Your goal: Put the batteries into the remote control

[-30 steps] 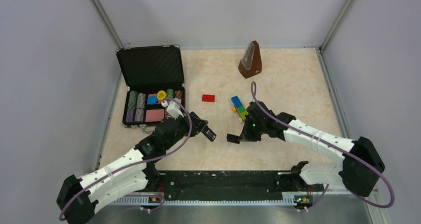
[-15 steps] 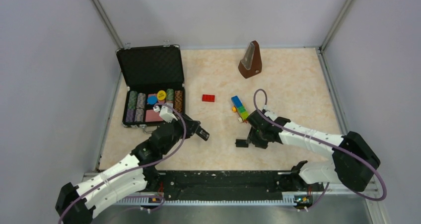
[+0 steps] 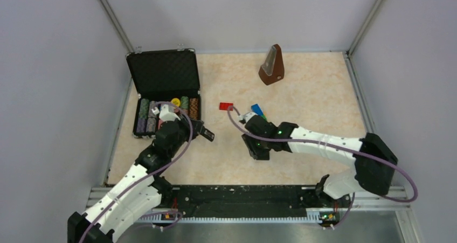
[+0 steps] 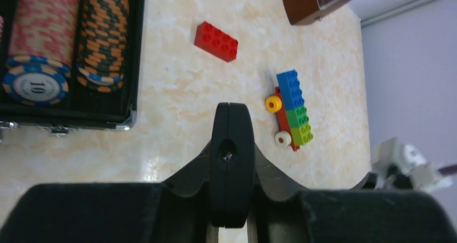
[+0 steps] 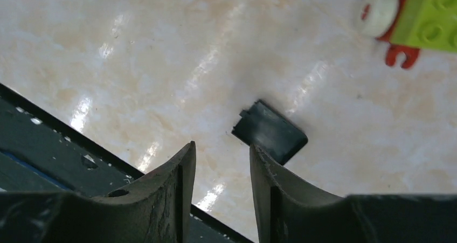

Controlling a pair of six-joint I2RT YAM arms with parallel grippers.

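My left gripper (image 3: 203,133) is shut on the remote control (image 4: 232,157), a slim black bar seen end-on between the fingers in the left wrist view. In the top view the remote (image 3: 208,136) sticks out to the right of that gripper, just right of the chip case. My right gripper (image 5: 222,148) stands open a little above the table with nothing between its fingers. A small black squarish cover piece (image 5: 269,131) lies flat on the table just beyond its right finger. The batteries are out of view.
A colourful toy-brick train (image 4: 291,111) lies behind the right gripper (image 3: 257,147), and a red brick (image 3: 226,106) sits left of it. An open black case (image 3: 164,73) of poker chips stands at the left, a brown metronome (image 3: 271,65) at the back. A black rail (image 3: 242,194) runs along the near edge.
My right gripper has opened, left the cover piece on the table, and swung left. My left gripper has drawn back to the left towards the case with the remote in it.
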